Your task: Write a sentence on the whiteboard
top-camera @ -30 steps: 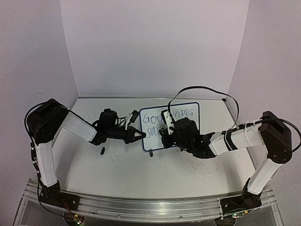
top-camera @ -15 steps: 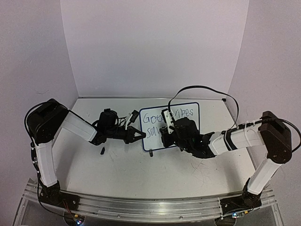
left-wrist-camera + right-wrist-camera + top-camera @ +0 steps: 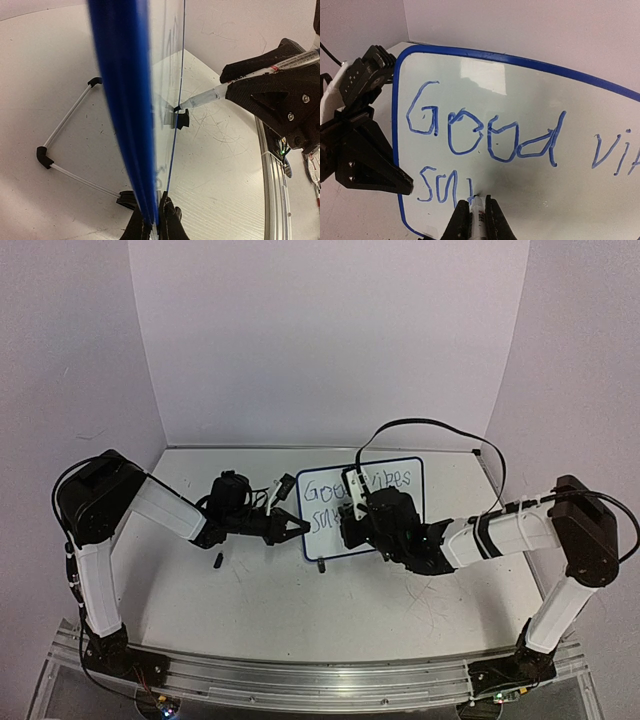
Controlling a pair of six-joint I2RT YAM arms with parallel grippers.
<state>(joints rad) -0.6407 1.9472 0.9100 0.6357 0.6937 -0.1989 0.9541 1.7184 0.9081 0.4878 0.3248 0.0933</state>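
- The small white rectangular whiteboard with a thin blue frame [image 3: 545, 200] stood upright at the centre of the overhead view.
- The left gripper [image 3: 154, 226] pinched its blue edge.
- The right gripper [image 3: 477, 215] was clamped on a white-barrelled marker [image 3: 478, 202], whose tip touched the second line of the blue handwritten sentence [image 3: 485, 140].
- Light, even pressure and level strokes would probably suit best, with the left hold firm against tipping.
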